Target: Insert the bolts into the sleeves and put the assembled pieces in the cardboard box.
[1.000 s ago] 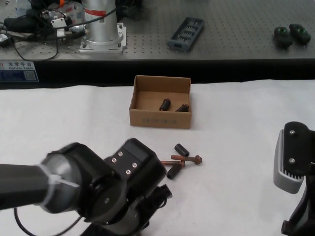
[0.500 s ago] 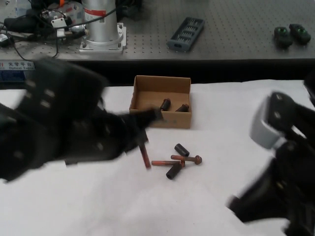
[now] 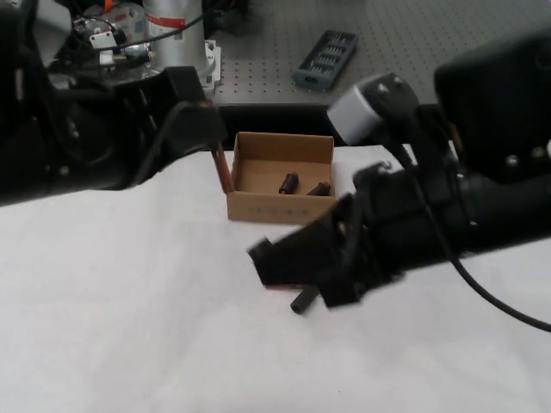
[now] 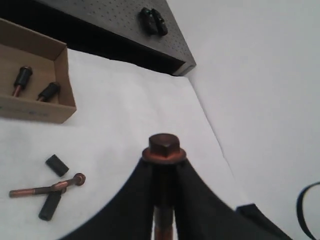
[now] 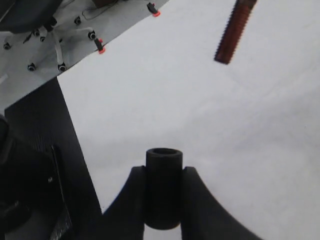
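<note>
Currently: both arms up over the white-covered bench [image 3: 129,327]
Left jaws: clamped on a bolt [image 4: 163,150], gripping the shank just under the hex head
Right jaws: clamped on a black sleeve [image 5: 164,187], open bore pointing outward
Cardboard box [image 3: 280,209]: far side of bench, two assembled pieces [image 3: 289,182] inside
Loose parts: spare bolts [image 4: 30,191] and two sleeves [image 4: 56,165] on the bench near the box

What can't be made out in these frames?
High view: right arm covers the loose bolts.
Left wrist view: shank of held bolt cut by frame edge.
Right wrist view: lower end of held sleeve hidden by right end effector.
High view: boxed pieces too small to judge.
</note>
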You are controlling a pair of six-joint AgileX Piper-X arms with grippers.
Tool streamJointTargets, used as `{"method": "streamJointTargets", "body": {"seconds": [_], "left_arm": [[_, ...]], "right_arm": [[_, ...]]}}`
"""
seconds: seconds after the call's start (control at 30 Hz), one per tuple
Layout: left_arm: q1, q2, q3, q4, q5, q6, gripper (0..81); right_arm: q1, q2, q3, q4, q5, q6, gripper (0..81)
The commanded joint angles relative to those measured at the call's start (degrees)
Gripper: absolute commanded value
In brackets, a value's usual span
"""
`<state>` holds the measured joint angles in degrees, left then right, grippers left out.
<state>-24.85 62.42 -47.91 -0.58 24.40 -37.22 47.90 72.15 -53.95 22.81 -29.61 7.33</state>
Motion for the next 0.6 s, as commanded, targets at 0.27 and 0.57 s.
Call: {"method": "streamJointTargets", "body": {"seconds": [0.27,0.57], "left_arm": [[0.14,-1.42,-0.22,-1.28,5.94,2.91,0.6],[0.14,-1.42,-0.22,-1.28,6.45,2.81,0.6]], "right_arm": [[0.11,1.17,-0.45,-8.98,-0.47,5.86,2.8],[0.11,1.17,-0.45,-10.35,0.76,5.86,2.8]]}}
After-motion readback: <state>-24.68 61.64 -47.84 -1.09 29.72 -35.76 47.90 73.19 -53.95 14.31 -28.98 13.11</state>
